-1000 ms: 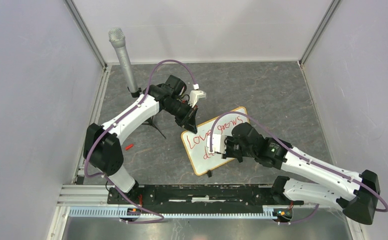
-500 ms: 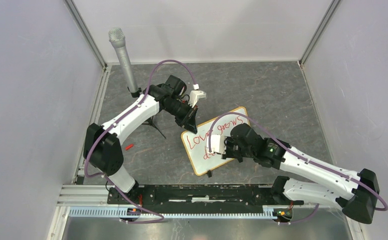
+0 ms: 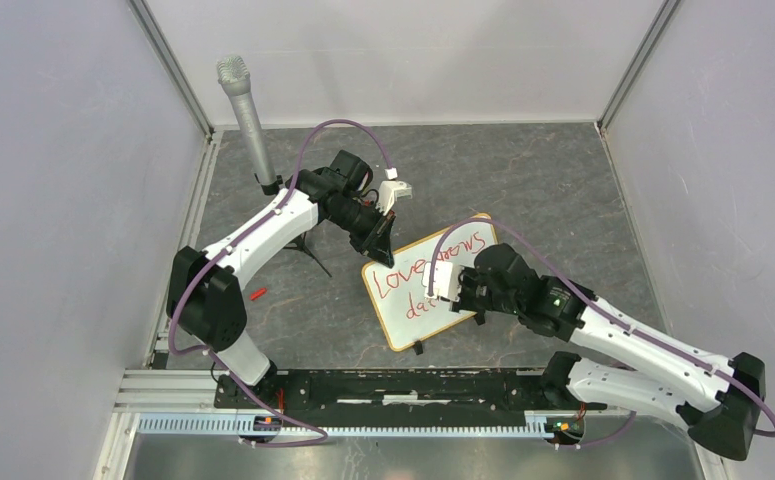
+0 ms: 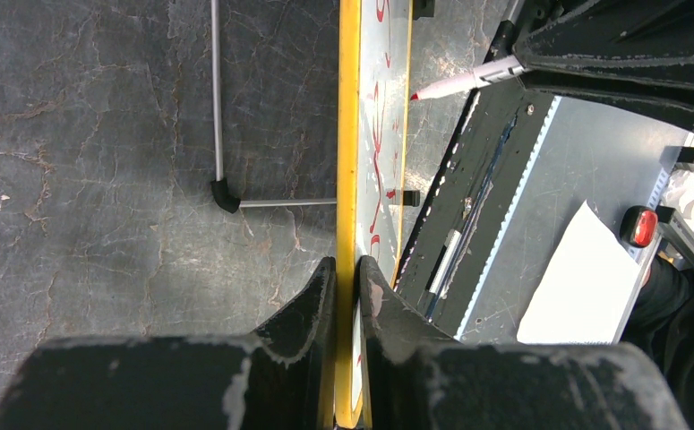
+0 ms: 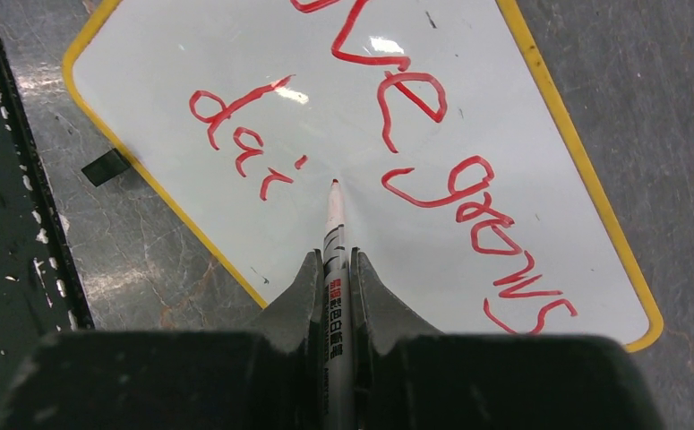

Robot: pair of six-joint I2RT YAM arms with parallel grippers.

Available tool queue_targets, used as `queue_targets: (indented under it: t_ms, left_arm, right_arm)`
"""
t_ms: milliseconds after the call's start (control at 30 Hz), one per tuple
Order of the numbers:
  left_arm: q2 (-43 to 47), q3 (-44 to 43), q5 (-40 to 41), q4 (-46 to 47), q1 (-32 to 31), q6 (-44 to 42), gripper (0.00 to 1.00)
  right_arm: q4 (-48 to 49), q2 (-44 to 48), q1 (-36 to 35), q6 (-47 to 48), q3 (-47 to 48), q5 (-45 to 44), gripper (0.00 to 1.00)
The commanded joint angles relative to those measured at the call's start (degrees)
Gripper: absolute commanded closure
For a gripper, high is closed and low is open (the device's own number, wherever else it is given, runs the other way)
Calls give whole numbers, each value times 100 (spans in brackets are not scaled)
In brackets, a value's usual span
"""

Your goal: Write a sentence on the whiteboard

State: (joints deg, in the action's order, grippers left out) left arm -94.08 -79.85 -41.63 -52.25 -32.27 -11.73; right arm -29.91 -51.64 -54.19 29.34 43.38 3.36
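The whiteboard point(image 3: 400, 312) lies tilted on the dark floor, its frame yellowish. The sentence point(image 3: 400, 277) is in red: "Love grows" on the first line, "dai" below it point(image 5: 235, 134). My left gripper point(image 3: 380, 246) is shut on the board's far-left frame edge point(image 4: 349, 134), fingers either side of it point(image 4: 347, 269). My right gripper point(image 3: 455, 288) is shut on a white red-tipped marker point(image 5: 334, 228). The marker's tip stands at the board just right of the "i". The marker also shows in the left wrist view point(image 4: 468, 81).
A grey microphone point(image 3: 246, 115) stands on a tripod at the back left. A small red piece point(image 3: 257, 294) lies on the floor left of the board. A black clip foot point(image 3: 416, 347) sticks out at the board's near edge. The black rail point(image 3: 393, 385) runs along the front.
My right gripper has moved a little to the right and away along the second line with the marker, uncovering "dai". The left arm and the board have not moved.
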Motion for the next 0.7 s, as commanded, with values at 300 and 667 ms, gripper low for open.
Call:
queue_targets:
  t_ms: [300,667]
  left_arm:
    - [-21,63,-39,-197,-67,-320,97]
    - [-16,103,-42,-192,-62,-344,97]
  right_arm:
    - [310,-133,139,-172,-49,-300,100]
    - [90,-284,138,64,-292,-47,100]
